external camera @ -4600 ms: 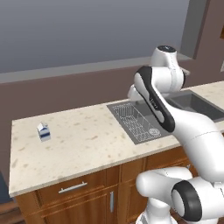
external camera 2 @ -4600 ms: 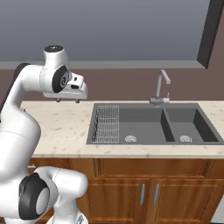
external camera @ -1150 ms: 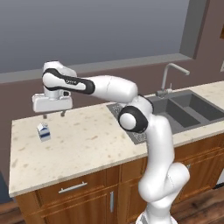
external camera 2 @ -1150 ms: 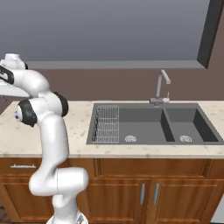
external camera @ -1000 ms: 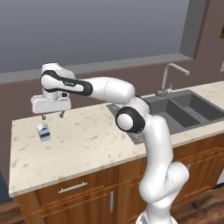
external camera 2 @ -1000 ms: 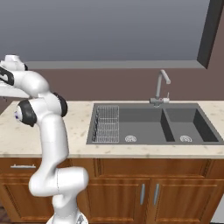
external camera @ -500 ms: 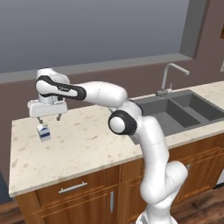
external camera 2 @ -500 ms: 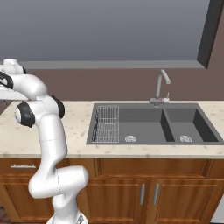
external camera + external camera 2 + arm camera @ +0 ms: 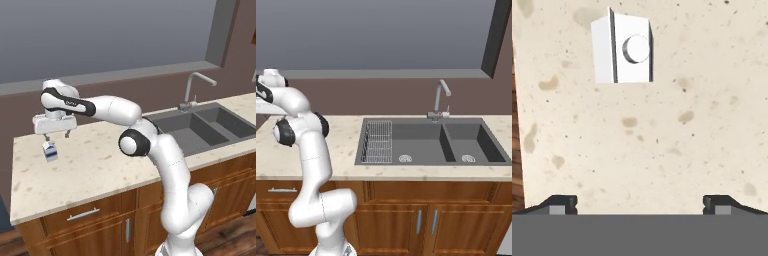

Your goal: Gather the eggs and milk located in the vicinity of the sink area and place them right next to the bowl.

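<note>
A white robot arm reaches far across a speckled stone desk (image 9: 105,160), its end effector (image 9: 55,134) poised above the milk (image 9: 49,151), jaws spread fully apart and holding nothing. The carton stands upright on the desk just below the end effector and slightly off to one side of its centre line, not yet between the fingers. From the hand camera the milk (image 9: 622,48) sits ahead of the end effector (image 9: 640,202), toward the top of the picture and left of the midpoint between the two fingertips, with its round cap facing up. The sink (image 9: 431,142) lies well away from the end effector, along the arm toward the robot's base.

The step in hand appears to be the approach for picking up the milk. To do it well, the end effector likely needs to shift until the carton is centred between the fingers, then descend straight down so the pads meet two flat opposite faces below the sloped top. Closing off-centre could tip or spin the light carton, which stands near the desk's edge.
</note>
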